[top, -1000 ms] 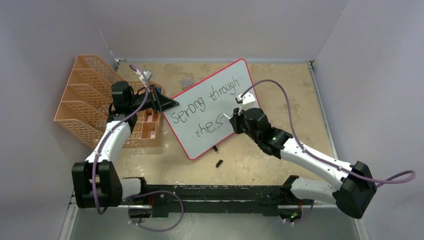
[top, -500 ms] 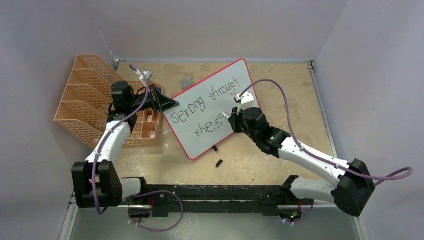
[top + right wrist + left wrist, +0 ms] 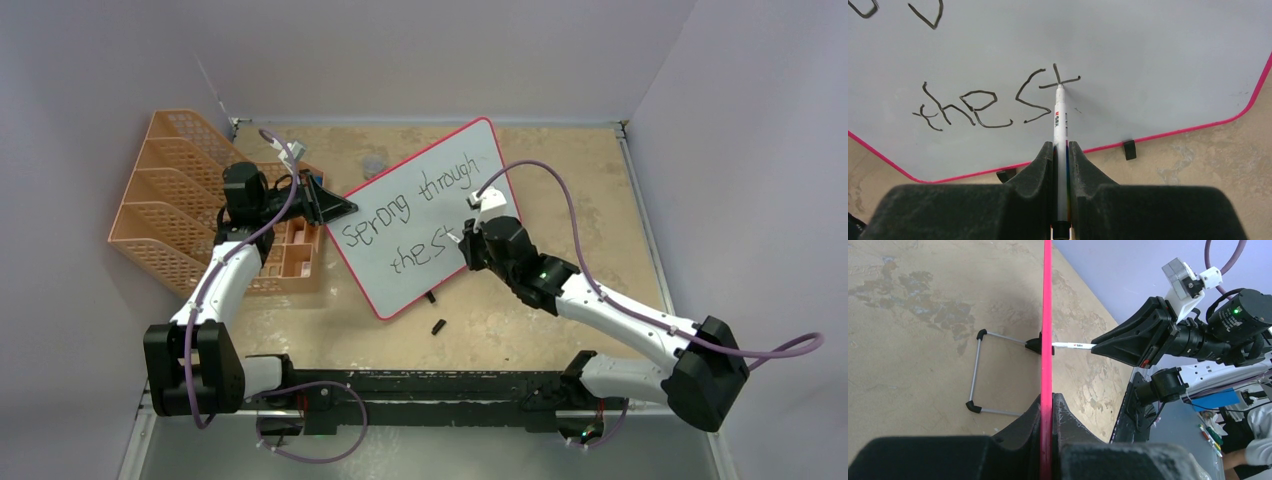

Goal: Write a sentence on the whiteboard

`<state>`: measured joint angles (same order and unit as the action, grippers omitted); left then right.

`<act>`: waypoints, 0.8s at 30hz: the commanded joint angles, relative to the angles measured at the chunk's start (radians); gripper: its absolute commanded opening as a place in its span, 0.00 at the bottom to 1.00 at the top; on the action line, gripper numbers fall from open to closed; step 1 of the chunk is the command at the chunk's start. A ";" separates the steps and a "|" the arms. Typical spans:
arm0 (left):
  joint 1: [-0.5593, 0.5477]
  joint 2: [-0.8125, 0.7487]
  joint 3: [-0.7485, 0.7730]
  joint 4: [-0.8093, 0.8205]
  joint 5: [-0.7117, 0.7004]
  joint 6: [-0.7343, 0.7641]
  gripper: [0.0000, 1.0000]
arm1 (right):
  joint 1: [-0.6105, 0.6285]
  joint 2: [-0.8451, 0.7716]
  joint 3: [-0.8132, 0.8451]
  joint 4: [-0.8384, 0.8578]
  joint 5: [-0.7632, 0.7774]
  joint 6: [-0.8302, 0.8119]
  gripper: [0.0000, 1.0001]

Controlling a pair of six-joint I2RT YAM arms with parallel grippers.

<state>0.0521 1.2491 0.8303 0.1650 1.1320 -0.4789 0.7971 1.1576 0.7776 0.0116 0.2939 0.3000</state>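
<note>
The whiteboard (image 3: 470,160) stands tilted on the table (image 3: 570,170), in the middle of the top view, with its left edge just beside the orange rack (image 3: 165,200). The left gripper (image 3: 1047,407) is clenched on the pink frame of the board; in the left wrist view the frame runs straight between its two jaws. Behind the board a thin wire stand (image 3: 975,370) rests on the table.

The right gripper (image 3: 1061,150) is closed around a white marker (image 3: 1060,117), which points away from the wrist toward the board. The tip of the marker touches the white surface, at the place where the stem and the bar of the last letter meet.

The sentence (image 3: 372,225) is in black letters in two slanted lines. The upper line reads about "Sprong through". The lower line (seen clearly from the right wrist) reads "the st". The right gripper is at the end of this lower line, near the lower right edge of the board. Two small black feet (image 3: 1129,149) show under this edge.

A small black piece (image 3: 438,326) lies on the table just below the board; it is perhaps the marker's cap, but it is too small to tell.
</note>
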 commanded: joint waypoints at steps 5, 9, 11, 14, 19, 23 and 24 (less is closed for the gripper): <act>0.008 0.004 0.011 0.034 0.028 0.019 0.00 | -0.004 0.036 0.056 -0.088 -0.040 0.041 0.00; 0.008 0.003 0.012 0.035 0.029 0.019 0.00 | -0.004 0.045 0.060 -0.106 -0.041 0.052 0.00; 0.008 0.003 0.012 0.035 0.029 0.018 0.00 | -0.005 0.048 0.063 -0.114 -0.032 0.058 0.00; 0.008 0.003 0.012 0.035 0.026 0.019 0.00 | -0.005 0.053 0.070 -0.128 -0.020 0.059 0.00; 0.008 0.003 0.012 0.033 0.026 0.019 0.00 | -0.004 0.063 0.078 -0.149 0.006 0.068 0.00; 0.008 0.001 0.011 0.033 0.027 0.020 0.00 | -0.005 0.064 0.081 -0.153 0.035 0.074 0.00; 0.008 0.002 0.011 0.034 0.028 0.020 0.00 | -0.004 0.063 0.081 -0.153 0.042 0.076 0.00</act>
<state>0.0521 1.2503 0.8303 0.1650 1.1294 -0.4828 0.7971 1.2060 0.8207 -0.1417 0.2813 0.3584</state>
